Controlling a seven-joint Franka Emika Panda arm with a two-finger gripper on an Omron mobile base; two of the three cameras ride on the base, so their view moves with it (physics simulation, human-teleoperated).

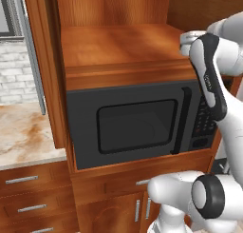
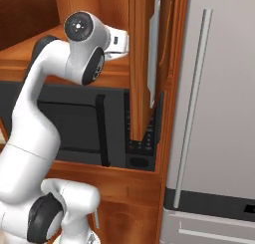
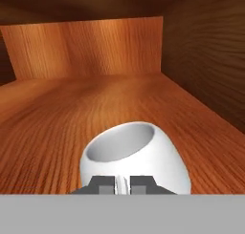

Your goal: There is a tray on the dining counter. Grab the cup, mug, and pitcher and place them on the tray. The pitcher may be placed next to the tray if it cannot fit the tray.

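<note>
In the hand view a squat white mug (image 3: 136, 156) lies right in front of my gripper (image 3: 123, 184). The gripper is shut on a thin white part at the mug's near side, seemingly its handle. The mug's mouth tips up and away from me, over the floor of a wooden cabinet shelf (image 3: 72, 113). Whether the mug rests on the shelf or hangs just above it I cannot tell. In the left base view the arm (image 1: 211, 75) reaches into that shelf above the microwave. The tray, dining counter, cup and pitcher are out of view.
A dark microwave (image 1: 133, 122) sits under the shelf. The shelf's right wall (image 3: 210, 61) and back wall (image 3: 86, 47) are close. An upright wooden panel (image 2: 142, 63) stands by the wrist, with a grey fridge (image 2: 214, 113) to its right. A marble counter (image 1: 23, 137) with drawers lies at the left.
</note>
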